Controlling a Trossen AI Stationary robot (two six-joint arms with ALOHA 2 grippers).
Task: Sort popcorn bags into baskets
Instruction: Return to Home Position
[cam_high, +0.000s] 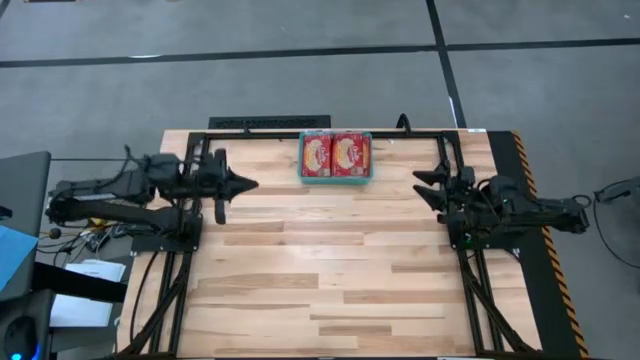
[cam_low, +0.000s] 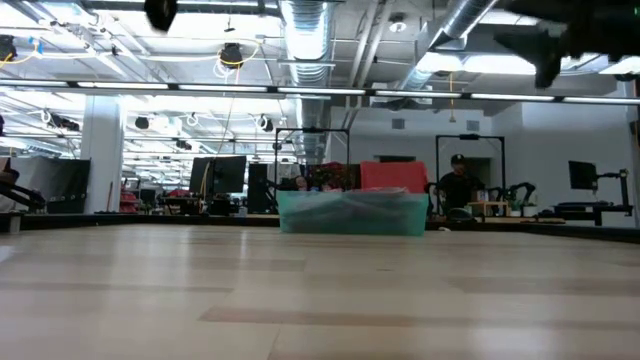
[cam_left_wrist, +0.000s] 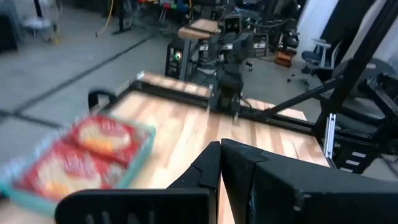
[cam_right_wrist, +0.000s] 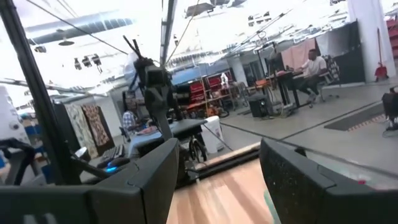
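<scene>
The step in hand is judged to be the retreat of both arms to their rest poses, as sorting appears complete. The left gripper (cam_high: 243, 184) hovers above the table (cam_high: 330, 270) on its own side, with its fingers pressed together to a point and holding nothing. The right gripper (cam_high: 420, 186) hovers on the opposite side, with its fingers spread and nothing between them. The basket (cam_high: 301, 158) sits in the gap between the two grippers, ahead of each set of fingertips and offset toward the table's far edge, well apart from both. The popcorn bags (cam_high: 318, 155) lie flat inside it, side by side, filling its width. To perform the retreat well, each arm should draw back along its own side, away from the basket, with its fingertips kept above the level of the basket rim. Neither wrist should swing across the basket, since a clipped wall would likely shift the light plastic and disturb the packets. The right gripper may be closed during the retreat to narrow its sweep. Count: one basket, two grippers, and two popcorn bags visible as the top layer from above. Whether further bags lie stacked beneath those two cannot be told. No bag is seen outside the basket.
</scene>
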